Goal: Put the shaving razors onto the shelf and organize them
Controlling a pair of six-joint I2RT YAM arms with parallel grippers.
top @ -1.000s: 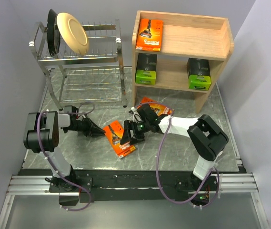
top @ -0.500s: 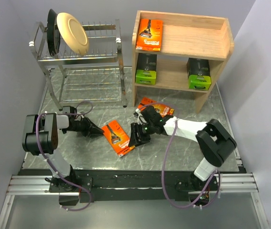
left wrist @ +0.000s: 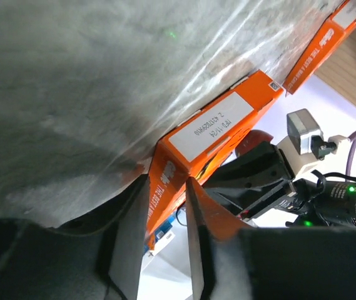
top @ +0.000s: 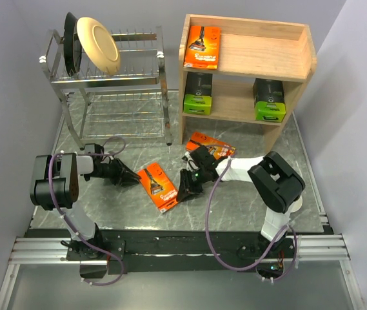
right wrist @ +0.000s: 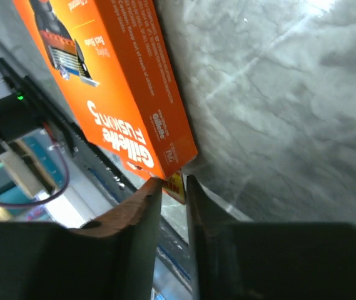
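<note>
Shows orange razor pack (top: 160, 187) lying on worktop (top: 125, 203), opposite ends sitting between narrowly parted jaws of left end effector (top: 134, 179) and right end effector (top: 184, 192); cannot tell whether either grips.

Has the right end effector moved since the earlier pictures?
Yes: right end effector slid slightly right, away from the dish rack, to the orange pack's right edge.

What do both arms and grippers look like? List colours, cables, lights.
Left arm and right arm: black housings, white links, looping purple cables. Left gripper and right gripper: black tapering wedges. Green light on the right wrist.
</note>
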